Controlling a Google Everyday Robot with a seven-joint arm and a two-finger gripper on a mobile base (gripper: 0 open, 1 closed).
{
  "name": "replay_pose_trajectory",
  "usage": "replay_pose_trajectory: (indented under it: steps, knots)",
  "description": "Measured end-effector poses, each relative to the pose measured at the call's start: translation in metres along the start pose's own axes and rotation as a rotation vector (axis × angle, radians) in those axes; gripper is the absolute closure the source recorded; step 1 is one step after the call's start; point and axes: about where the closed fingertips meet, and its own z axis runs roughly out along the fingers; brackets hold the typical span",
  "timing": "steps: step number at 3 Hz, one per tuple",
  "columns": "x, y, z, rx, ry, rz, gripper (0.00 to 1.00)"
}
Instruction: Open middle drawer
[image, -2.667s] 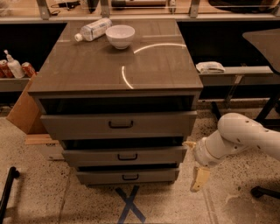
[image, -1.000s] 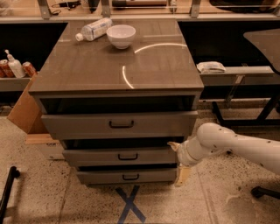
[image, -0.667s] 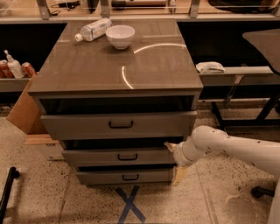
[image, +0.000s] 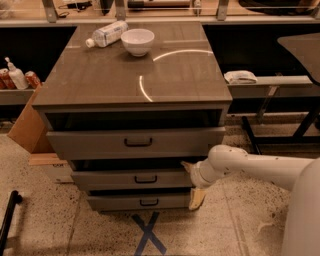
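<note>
The middle drawer (image: 115, 180) is the second of three grey-brown fronts in the cabinet, with a small black bar handle (image: 145, 179) at its centre. It stands slightly out from the cabinet, with a dark gap above it. My white arm reaches in from the right. My gripper (image: 192, 182) is at the right end of the middle drawer front, well to the right of the handle. It is open, with one fingertip (image: 186, 164) near the drawer's top edge and the other tan fingertip (image: 196, 199) down by the bottom drawer's right end. It holds nothing.
The taller top drawer (image: 90, 144) and the bottom drawer (image: 115, 202) also stand slightly out. A white bowl (image: 137, 41) and a lying plastic bottle (image: 107, 34) sit on the cabinet top (image: 100, 80). A cardboard box (image: 27, 127) is at the left. A blue tape X (image: 148, 234) marks the floor.
My arm has swung left and the gripper has moved from right of the cabinet down to the right end of the middle drawer front. The drawers have not moved.
</note>
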Motion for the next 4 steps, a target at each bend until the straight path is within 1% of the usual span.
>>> replay_pose_trajectory:
  steps: [1,2,3,4]
  knots:
    - [0.001,-0.008,0.019,-0.017,-0.015,-0.004,0.0]
    - [0.001,-0.01,0.031,-0.029,-0.045,-0.013,0.17]
    - [-0.004,-0.005,0.021,0.004,-0.066,-0.027,0.39]
    - [-0.01,0.018,0.006,0.03,-0.103,-0.027,0.64]
